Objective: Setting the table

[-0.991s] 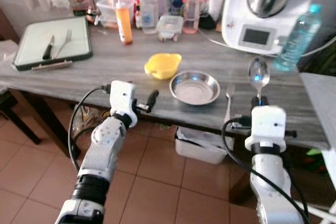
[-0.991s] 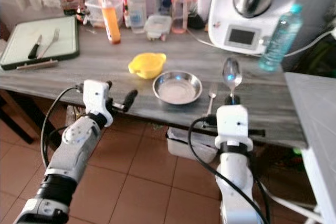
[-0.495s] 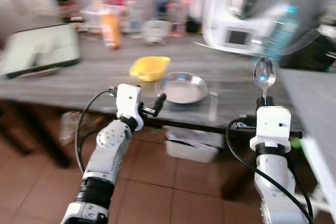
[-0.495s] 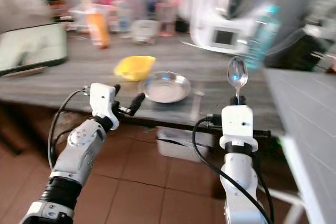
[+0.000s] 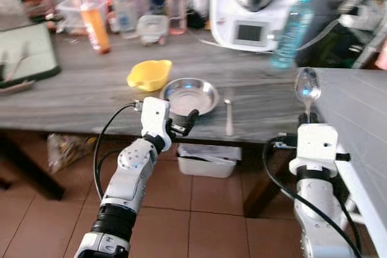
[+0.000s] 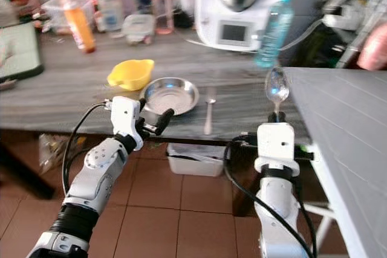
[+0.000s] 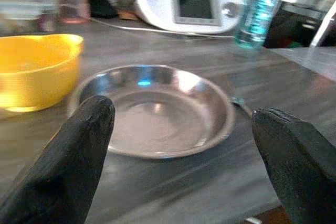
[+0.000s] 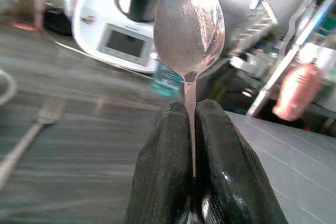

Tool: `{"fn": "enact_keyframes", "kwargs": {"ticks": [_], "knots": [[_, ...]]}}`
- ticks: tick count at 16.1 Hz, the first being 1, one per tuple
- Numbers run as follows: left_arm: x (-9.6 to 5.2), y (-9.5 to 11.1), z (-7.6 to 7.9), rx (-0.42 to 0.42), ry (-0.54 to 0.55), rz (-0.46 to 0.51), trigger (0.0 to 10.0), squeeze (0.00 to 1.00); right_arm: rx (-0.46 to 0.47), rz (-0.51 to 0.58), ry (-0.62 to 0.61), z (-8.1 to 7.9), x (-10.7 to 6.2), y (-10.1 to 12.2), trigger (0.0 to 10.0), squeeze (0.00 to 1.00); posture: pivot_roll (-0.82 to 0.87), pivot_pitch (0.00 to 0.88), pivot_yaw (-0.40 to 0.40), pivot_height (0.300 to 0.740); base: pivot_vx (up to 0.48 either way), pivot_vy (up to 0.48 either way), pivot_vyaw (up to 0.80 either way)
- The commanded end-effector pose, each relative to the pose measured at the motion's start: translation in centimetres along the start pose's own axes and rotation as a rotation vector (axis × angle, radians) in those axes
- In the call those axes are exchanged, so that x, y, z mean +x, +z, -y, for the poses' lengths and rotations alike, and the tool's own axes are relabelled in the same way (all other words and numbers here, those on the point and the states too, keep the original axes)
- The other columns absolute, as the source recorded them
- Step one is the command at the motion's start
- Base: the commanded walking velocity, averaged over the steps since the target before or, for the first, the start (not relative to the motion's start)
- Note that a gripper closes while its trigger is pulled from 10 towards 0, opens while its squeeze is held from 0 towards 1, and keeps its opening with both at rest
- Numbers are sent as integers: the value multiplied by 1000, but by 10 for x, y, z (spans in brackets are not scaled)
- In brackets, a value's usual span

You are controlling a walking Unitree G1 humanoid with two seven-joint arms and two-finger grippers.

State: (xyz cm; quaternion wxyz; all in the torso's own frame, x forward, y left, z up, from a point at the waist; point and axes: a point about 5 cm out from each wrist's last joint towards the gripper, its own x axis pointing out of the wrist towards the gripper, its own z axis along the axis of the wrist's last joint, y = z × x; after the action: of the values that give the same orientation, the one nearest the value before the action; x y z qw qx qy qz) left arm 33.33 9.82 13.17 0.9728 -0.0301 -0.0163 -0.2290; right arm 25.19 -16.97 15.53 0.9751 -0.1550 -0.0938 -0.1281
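A spoon (image 5: 307, 87) is clamped by its handle between the closed fingers of the right gripper (image 8: 192, 129), bowl pointing straight up. Ahead of that gripper and toward the robot's left, a fork (image 5: 228, 116) lies on the grey table (image 5: 72, 95), just beside a steel plate (image 5: 188, 95). The left gripper (image 7: 178, 145) is held wide open and empty, its fingertips (image 7: 89, 124) framing the plate directly ahead; a yellow bowl (image 5: 147, 74) sits just to the left of the plate. Further off stand a water bottle (image 5: 290, 28) and a white kitchen appliance (image 5: 254, 4). The thin handle could twist or slip in the pinch if swung quickly, and the spoon could be set down skewed or knock the fork.
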Motion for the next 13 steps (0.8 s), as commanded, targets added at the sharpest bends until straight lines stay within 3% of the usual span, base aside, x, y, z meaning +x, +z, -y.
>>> {"fn": "enact_keyframes", "kwargs": {"ticks": [1,7,13], "knots": [[1,4,0,11,-2,7,10000,0,0,10,-14,2,0,3,10000,0,95,63,-4,740,0,0,0],[1,3,4,7,-27,-9,10000,0,12,-8,-54,8,5,0,10000,0,97,67,-3,740,0,0,0],[1,4,4,54,-239,-84,10000,0,48,-70,-45,8,11,-9,10000,0,104,83,-3,740,0,0,0]]}}
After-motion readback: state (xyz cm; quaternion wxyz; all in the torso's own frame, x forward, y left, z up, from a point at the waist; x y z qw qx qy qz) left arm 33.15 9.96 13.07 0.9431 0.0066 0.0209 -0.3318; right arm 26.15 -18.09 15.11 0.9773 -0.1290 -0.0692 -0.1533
